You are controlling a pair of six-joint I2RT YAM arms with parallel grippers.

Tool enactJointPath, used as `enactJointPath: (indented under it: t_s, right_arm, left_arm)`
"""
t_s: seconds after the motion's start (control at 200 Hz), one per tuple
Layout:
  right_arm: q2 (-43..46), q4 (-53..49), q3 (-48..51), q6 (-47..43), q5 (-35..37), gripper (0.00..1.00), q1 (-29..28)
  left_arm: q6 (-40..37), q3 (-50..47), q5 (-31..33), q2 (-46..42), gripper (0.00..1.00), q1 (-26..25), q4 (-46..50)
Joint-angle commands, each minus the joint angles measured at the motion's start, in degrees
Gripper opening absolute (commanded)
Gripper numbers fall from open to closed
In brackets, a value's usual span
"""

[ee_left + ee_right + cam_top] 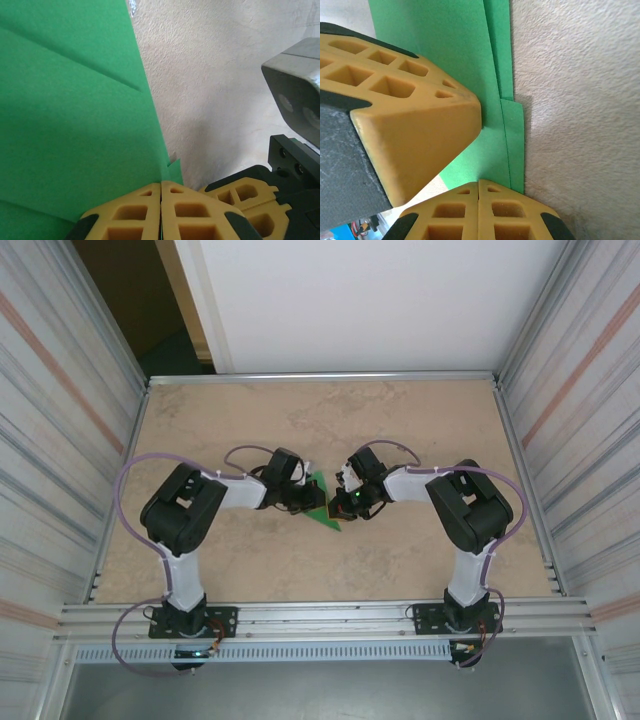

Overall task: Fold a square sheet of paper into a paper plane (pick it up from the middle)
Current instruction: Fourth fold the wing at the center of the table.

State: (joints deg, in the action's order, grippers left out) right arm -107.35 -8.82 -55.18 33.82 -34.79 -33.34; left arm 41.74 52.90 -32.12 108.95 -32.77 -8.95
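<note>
**Worktop** (pixel 420 415): beige, stone-patterned slab, edged all round by a metal rail (pixel 320 376).

**Room:** ribbed pale panels (pixel 60 390) stand along the left and right sides. A white wall (pixel 370 300) rises past the far edge, with a dark opening (pixel 125 295) beyond the far left corner.

**Arms:** two, bolted at the near edge. Both reach inward and meet about mid-worktop.

**Paper** (pixel 321 487): one bright green sheet, already creased and layered. It lies at the centre of the worktop between the two wrists, well away from every edge.

**Left fingers** (pixel 167 197): yellow pads pressed together, with the paper's edge running into the seam and pinched there.

**Right fingers** (pixel 487 200): likewise closed tight and pressing down on the layered edge of the paper. They sit just beside the left pair.
</note>
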Motion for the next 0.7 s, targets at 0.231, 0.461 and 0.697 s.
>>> enactJointPath:
  t_s: [0.231,0.461,0.697]
  right_arm:
    - [-4.2,-11.7,3.0,-6.2,7.0,0.01,0.6]
    - [-4.0,-13.0,2.7,-7.8,7.3,0.01,0.7]
    - [-2.5,-12.8,1.1,-7.6,6.6,0.02,0.5]
  left_arm:
    - [-7.6,7.1,2.9,4.2,0.1,11.2,10.0]
    - [-9.9,17.9,4.9,10.3,0.1,18.5,21.1]
    - [-9.5,17.9,4.6,0.6,0.11,18.9,22.1]
